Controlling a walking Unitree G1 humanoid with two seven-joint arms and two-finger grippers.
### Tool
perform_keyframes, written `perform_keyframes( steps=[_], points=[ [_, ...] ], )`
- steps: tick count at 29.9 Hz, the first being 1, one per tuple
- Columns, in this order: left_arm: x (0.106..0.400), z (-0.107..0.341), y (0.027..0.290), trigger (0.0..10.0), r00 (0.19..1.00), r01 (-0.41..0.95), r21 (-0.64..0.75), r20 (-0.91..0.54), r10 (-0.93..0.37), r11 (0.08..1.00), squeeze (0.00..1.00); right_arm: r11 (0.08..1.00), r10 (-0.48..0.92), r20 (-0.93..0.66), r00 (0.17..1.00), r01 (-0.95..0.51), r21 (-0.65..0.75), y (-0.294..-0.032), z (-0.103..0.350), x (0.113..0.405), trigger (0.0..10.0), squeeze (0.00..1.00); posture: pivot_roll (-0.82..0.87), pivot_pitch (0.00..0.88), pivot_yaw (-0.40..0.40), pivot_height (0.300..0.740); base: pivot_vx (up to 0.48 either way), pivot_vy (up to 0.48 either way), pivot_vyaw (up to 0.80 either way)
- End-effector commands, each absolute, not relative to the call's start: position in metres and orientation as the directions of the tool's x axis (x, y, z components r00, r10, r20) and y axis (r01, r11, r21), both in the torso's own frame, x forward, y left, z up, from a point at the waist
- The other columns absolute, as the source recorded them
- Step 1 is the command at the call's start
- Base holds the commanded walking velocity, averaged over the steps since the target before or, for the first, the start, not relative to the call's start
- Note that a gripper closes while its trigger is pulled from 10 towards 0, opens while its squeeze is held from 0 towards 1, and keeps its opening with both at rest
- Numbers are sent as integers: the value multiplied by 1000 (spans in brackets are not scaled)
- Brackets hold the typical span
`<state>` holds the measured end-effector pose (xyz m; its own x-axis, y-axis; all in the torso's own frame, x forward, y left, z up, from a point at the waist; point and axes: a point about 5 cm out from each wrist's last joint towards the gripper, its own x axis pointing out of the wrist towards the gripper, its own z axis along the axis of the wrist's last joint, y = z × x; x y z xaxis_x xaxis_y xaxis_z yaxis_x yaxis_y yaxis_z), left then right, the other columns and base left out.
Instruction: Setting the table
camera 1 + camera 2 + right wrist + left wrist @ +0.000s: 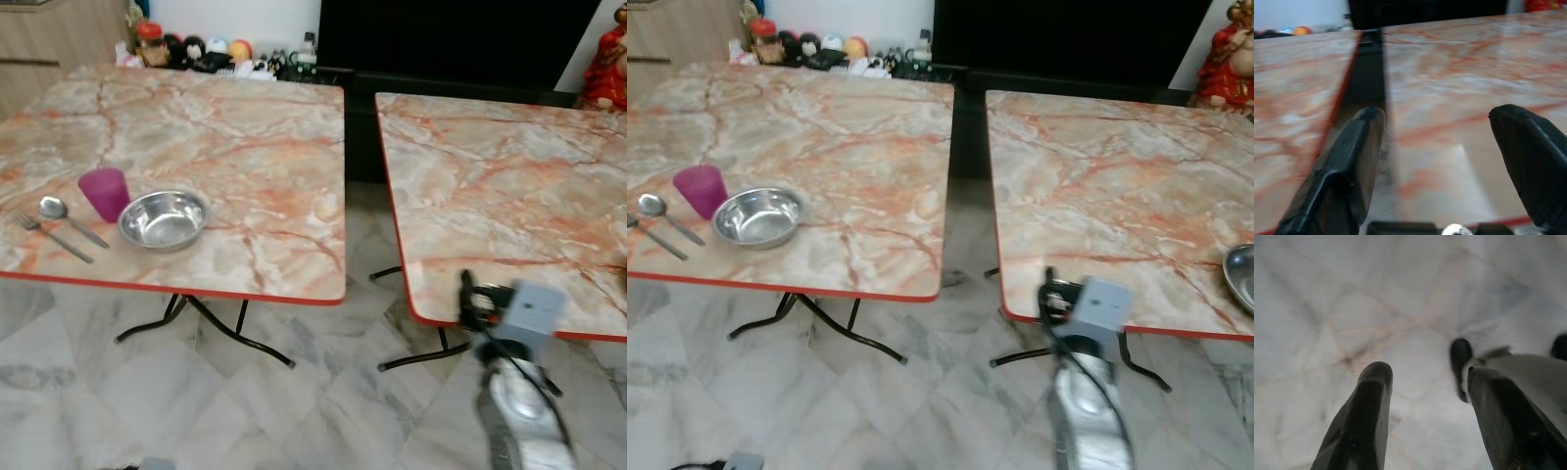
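Note:
On the left table, near its front left, a purple cup stands beside a steel bowl. A spoon and a fork lie left of the cup. A second steel bowl sits at the right table's front right edge. My right gripper is open and empty, raised at the front edge of the right table near its left corner, and it points across the tabletop. My left gripper hangs open over the floor, holding nothing.
A narrow gap separates the two marble-patterned tables, with black folding legs beneath. Small ornaments line the back wall beside a dark screen. A red figure stands at the far right. The floor is pale marble tile.

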<state>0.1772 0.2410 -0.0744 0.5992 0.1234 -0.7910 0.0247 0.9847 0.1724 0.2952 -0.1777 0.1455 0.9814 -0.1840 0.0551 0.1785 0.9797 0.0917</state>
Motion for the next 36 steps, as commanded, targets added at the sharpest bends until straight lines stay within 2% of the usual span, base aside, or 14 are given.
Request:
perform_keyframes(
  steps=[1,32,36],
  points=[
    [168,-81,236,10000,572,22,157,-812,116,987,0,975,-211,45,976,207,80,-187,144,294,10000,0,0,146,-37,740,0,405,0],
    [165,-80,241,10000,567,28,170,-814,124,985,0,982,-175,22,984,173,71,-177,139,297,10000,0,9,109,-25,740,0,406,0],
    [166,-80,241,10000,573,42,174,-811,119,984,0,983,-175,23,984,173,70,-177,139,297,10000,0,7,105,-26,740,0,92,0]
  ],
)
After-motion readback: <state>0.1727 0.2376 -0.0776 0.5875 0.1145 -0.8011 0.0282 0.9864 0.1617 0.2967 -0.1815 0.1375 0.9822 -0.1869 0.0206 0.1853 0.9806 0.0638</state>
